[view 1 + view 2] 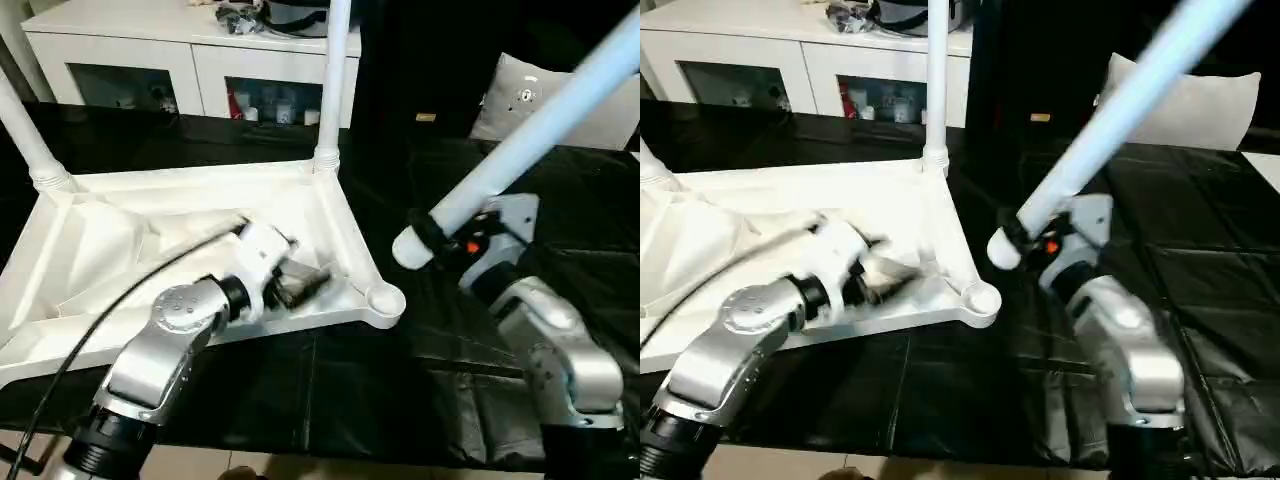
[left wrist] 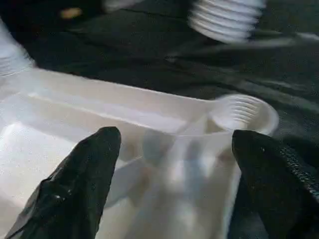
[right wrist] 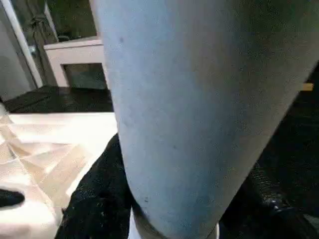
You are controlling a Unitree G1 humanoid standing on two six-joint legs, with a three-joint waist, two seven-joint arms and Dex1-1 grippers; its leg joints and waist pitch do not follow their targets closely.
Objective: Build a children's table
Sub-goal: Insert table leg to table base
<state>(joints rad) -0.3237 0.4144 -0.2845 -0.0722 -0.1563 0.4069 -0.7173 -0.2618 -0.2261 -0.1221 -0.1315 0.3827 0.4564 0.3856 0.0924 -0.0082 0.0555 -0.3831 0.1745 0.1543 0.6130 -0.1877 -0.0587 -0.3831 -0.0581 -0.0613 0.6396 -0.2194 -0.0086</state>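
The children's table top (image 1: 120, 240) lies upside down on the black bench, ribbed underside up. One white leg (image 1: 335, 80) stands in its far right corner socket, and another leg (image 1: 25, 130) stands in the far left one. The near right corner socket (image 1: 385, 300) is empty. My left gripper (image 1: 300, 285) is open just above the ribs beside that socket (image 2: 244, 113), its fingers (image 2: 79, 184) wide apart. My right gripper (image 1: 440, 235) is shut on a third leg (image 1: 540, 120). This leg slants up to the right, and its threaded end (image 1: 410, 250) hangs just right of the empty socket.
A white glass-door cabinet (image 1: 150, 60) stands behind the bench, and a grey cushion (image 1: 530, 95) sits at the back right. Black sheeting (image 1: 400, 400) covers the bench around the top. A black cable (image 1: 100, 320) runs along my left forearm.
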